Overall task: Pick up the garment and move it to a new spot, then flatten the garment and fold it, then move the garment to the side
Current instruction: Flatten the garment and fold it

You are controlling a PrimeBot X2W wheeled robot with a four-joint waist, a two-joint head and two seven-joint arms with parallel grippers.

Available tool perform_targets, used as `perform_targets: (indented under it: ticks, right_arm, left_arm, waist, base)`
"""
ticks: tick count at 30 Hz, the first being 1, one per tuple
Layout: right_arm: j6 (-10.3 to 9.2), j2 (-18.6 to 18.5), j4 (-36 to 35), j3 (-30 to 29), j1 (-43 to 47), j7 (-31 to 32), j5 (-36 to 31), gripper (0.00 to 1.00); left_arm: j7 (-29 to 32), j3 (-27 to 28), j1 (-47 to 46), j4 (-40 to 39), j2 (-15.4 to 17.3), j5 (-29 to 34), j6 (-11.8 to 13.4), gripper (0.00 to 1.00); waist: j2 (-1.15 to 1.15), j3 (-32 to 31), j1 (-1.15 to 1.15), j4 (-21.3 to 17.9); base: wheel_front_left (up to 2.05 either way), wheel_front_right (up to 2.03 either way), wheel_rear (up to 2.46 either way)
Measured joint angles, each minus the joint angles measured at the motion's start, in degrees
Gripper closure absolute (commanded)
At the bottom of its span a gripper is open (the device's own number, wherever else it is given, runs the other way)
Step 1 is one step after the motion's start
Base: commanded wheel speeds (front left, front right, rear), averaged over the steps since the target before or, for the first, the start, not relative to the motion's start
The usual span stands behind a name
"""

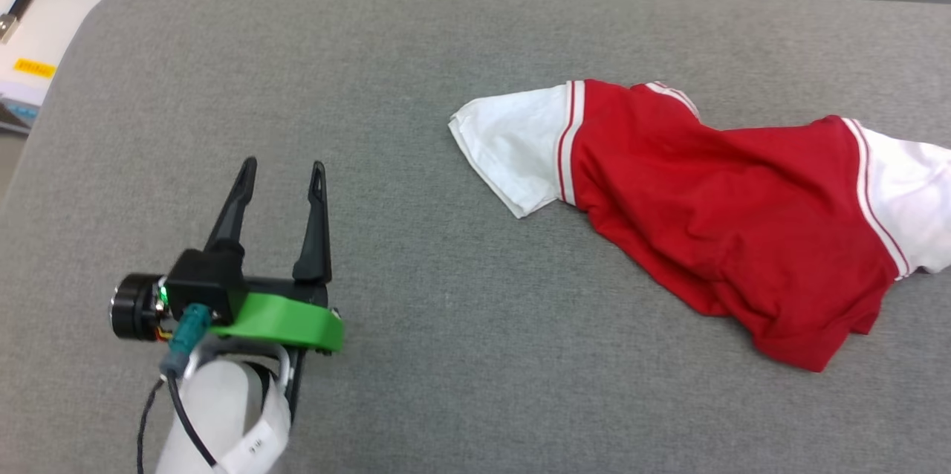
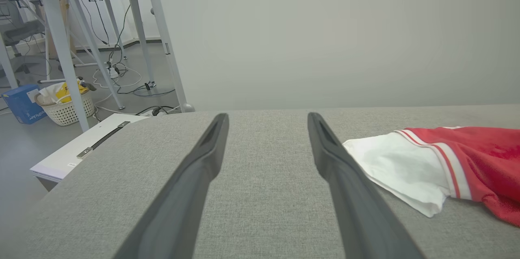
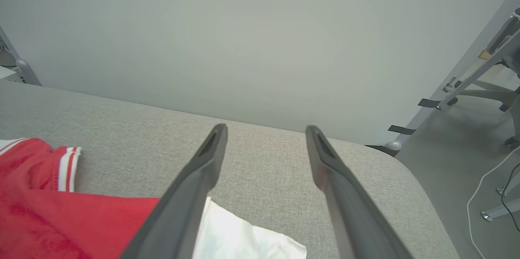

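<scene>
The garment (image 1: 713,214), a red shirt with white sleeves and striped trim, lies rumpled on the right half of the grey padded surface (image 1: 446,50). My left gripper (image 1: 284,166) hovers at the lower left, open and empty, well left of the shirt's white sleeve (image 1: 513,147). In the left wrist view the garment (image 2: 447,165) lies to the right of that gripper (image 2: 266,119). My right gripper (image 3: 264,129) stands open above the surface, with the garment (image 3: 53,218) low at the left and a white sleeve (image 3: 243,238) under its left finger. Nothing sits between its fingers.
The grey surface ends in a rounded corner at the far left (image 1: 96,13) and another at the right (image 3: 406,169). Beyond the left edge stand a white case (image 2: 81,145), table legs (image 2: 61,48), a basket (image 2: 65,104) and floor cables. A plain wall rises behind.
</scene>
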Motion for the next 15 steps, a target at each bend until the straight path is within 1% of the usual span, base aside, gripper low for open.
perform_targets:
  ticks: [3,5,7,9,10,12,13,15]
  right_arm:
    - [0.00,3.78,-6.76,-6.43,4.63,-0.01,-4.21,0.00]
    - [0.00,7.64,-13.41,-11.57,9.53,-0.13,-8.59,0.00]
    - [-0.01,11.48,-18.47,-15.04,14.17,-0.19,-11.33,0.00]
    - [-0.01,15.47,-23.58,-17.37,18.98,-0.19,-14.01,0.00]
    - [0.00,16.62,-25.10,-17.98,20.19,-0.19,-14.70,0.00]
    - [0.00,20.18,-29.74,-18.91,23.97,-0.22,-16.86,0.00]
    - [-0.01,21.19,-31.00,-18.89,25.04,-0.25,-17.57,0.00]
    - [-0.01,23.37,-33.61,-19.12,27.47,-0.24,-18.94,0.00]
  left_arm:
    - [0.00,0.62,-2.59,1.16,1.11,-0.70,-1.85,0.00]
    - [0.00,0.32,-5.56,2.77,3.15,-0.69,-2.90,0.00]
    - [0.00,-0.23,-8.43,4.21,4.82,-0.87,-3.43,0.00]
    - [-0.01,-1.33,-11.93,5.71,6.60,-1.54,-3.75,0.00]
    - [0.00,-1.88,-13.00,6.28,7.33,-1.55,-3.85,0.00]
    - [0.00,-3.78,-16.83,8.83,9.80,-2.14,-4.08,0.00]
    - [0.00,-4.64,-18.23,9.62,10.51,-2.97,-4.10,0.00]
    - [0.23,-8.34,-22.07,11.82,12.73,-5.54,-4.13,0.00]
  waist:
    - [0.00,-0.97,0.00,-1.16]
    - [0.00,-1.49,0.00,-2.04]
    - [0.00,-1.73,0.00,-2.76]
    - [0.00,-1.77,0.00,-3.56]
    - [0.00,-1.74,0.00,-3.81]
    - [0.00,-1.55,0.00,-4.76]
    - [0.00,-1.45,0.00,-5.11]
    - [0.00,-1.10,0.00,-5.92]
  base:
    - [0.00,0.00,0.00]
    - [0.00,0.00,0.00]
    - [0.00,0.00,0.00]
    - [0.00,0.00,0.00]
    - [0.00,0.00,0.00]
    - [0.00,0.00,0.00]
    - [0.00,0.00,0.00]
    - [0.00,0.00,0.00]
